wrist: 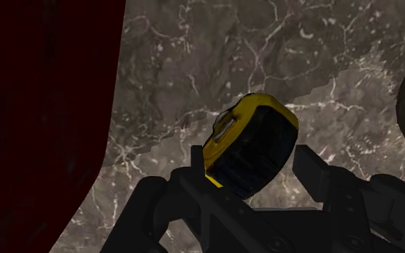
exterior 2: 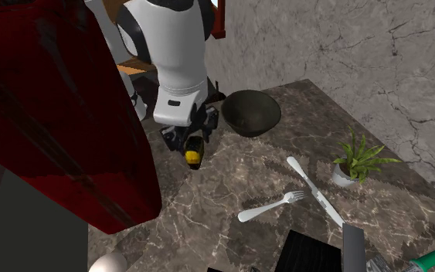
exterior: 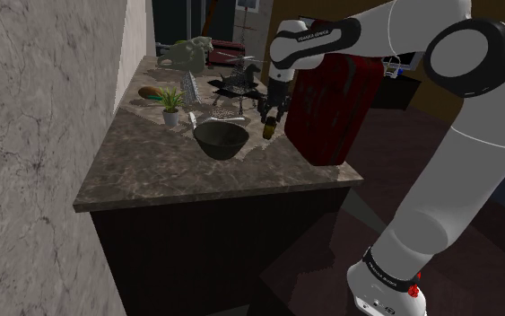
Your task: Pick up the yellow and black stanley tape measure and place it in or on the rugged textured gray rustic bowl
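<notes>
In the shoulder view, the all-black two-finger gripper (exterior: 271,115) points down right of the frame's centre. The yellow and black tape measure (exterior: 269,129) is directly beneath it, apparently resting on the brown marbled stone counter (exterior: 178,179). The dark grey round bowl (exterior: 221,139) sits just to the lower left of the tape, near but apart. A tall dark red box (exterior: 331,108) stands close on the right.

In the second exterior view the gripper (exterior 2: 192,143) is left of centre over the tape measure (exterior 2: 194,154). The bowl (exterior 2: 250,113) lies up and to the right, so the carry is short and leads away from the red box (exterior 2: 53,116). Lower right lie a pale fork (exterior 2: 273,206) and a knife (exterior 2: 316,189), with a small potted plant (exterior 2: 356,162) farther right.

In the wrist view the gripper (wrist: 249,167) straddles the tape measure (wrist: 255,144), which is tilted between spread fingers (wrist: 310,169). A sliver of counter seems to show beside one finger, so it is probably not yet pinched.

Counted: one tape measure, one bowl, one gripper, one fork, one knife, one plant.
</notes>
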{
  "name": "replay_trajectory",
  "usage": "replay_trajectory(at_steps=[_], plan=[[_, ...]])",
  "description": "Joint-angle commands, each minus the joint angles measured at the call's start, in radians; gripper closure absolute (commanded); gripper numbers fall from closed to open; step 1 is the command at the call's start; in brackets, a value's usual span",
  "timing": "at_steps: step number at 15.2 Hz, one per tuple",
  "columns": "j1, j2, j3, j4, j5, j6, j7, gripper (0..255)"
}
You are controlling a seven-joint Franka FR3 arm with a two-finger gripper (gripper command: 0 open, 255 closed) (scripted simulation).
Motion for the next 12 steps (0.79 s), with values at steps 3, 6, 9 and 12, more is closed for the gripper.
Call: replay_trajectory(at_steps=[3,6,9,12], plan=[[0.0,-0.01,0.0,0.041,-0.001,-0.051,0.002,255],[0.0,-0.015,0.0,0.075,-0.002,-0.091,0.003,255],[0.0,-0.019,0.0,0.111,-0.002,-0.13,0.004,255],[0.0,-0.02,0.0,0.15,-0.002,-0.17,0.005,255]])
